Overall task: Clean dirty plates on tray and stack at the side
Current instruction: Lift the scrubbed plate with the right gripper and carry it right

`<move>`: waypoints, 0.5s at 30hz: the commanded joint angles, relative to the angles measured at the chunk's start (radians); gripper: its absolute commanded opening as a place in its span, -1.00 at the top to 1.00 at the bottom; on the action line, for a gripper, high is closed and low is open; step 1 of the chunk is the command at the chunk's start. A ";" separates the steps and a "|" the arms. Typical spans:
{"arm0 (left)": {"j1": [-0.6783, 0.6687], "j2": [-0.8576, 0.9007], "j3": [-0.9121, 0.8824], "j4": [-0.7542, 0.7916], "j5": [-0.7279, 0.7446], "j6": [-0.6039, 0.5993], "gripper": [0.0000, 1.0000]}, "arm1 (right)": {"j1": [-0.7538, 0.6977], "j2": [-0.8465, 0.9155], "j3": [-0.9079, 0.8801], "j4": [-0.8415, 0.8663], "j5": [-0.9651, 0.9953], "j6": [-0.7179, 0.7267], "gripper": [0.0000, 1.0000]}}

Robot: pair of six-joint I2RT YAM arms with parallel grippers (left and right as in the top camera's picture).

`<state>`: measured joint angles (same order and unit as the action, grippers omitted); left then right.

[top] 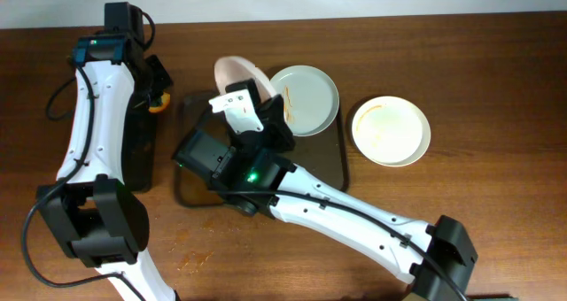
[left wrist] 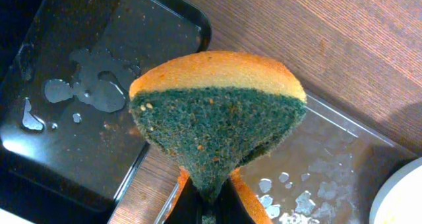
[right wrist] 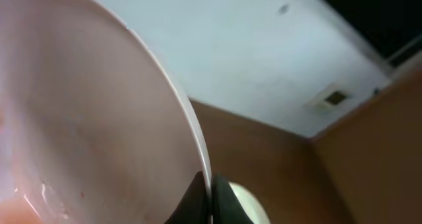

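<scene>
My right gripper (top: pixel 251 90) is shut on the rim of a white plate (top: pixel 235 71), holding it tilted up on edge over the far left corner of the dark tray (top: pixel 332 164). In the right wrist view the fingers (right wrist: pixel 227 197) pinch that plate's (right wrist: pixel 86 118) thin rim. A second plate (top: pixel 306 97) with orange streaks lies at the tray's far right corner. A third plate (top: pixel 392 130), faintly streaked, sits on the table to the right. My left gripper (left wrist: pixel 211 211) is shut on a green and orange sponge (left wrist: pixel 217 112), to the left of the held plate.
A narrow black tray (left wrist: pixel 86 118) with water drops and specks lies on the wooden table under the left arm (top: pixel 89 115). The big tray's wet corner (left wrist: pixel 316 158) shows beside it. Orange crumbs (top: pixel 190 261) dot the table near the front.
</scene>
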<state>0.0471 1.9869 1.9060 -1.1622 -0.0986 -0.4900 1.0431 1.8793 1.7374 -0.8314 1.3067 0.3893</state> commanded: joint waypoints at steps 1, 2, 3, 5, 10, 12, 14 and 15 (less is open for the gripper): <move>0.002 -0.006 -0.010 0.001 0.014 0.014 0.99 | 0.018 -0.008 0.011 0.024 0.164 0.019 0.92; 0.002 -0.006 -0.010 0.001 0.014 0.014 0.99 | 0.018 -0.008 0.011 0.024 0.163 0.019 0.92; 0.002 -0.006 -0.010 0.001 0.014 0.014 0.99 | 0.018 -0.008 0.011 0.025 0.159 0.019 0.92; 0.002 -0.006 -0.010 0.001 0.013 0.014 0.99 | 0.013 -0.009 0.011 0.019 0.057 0.018 0.92; 0.002 -0.006 -0.010 -0.001 0.013 0.014 0.99 | -0.151 -0.009 0.011 -0.043 -0.614 0.019 0.92; 0.002 -0.006 -0.010 -0.001 0.013 0.014 0.99 | -0.247 -0.012 0.011 -0.060 -0.855 0.019 0.92; 0.002 -0.006 -0.010 -0.001 0.013 0.014 0.99 | -0.408 -0.012 0.011 -0.082 -1.178 0.014 0.92; 0.002 -0.006 -0.010 -0.001 0.013 0.014 0.99 | -0.481 -0.012 0.011 -0.097 -1.279 0.008 0.91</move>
<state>0.0471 1.9869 1.9018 -1.1629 -0.0921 -0.4900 0.6846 1.8801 1.7374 -0.9123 0.4053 0.3923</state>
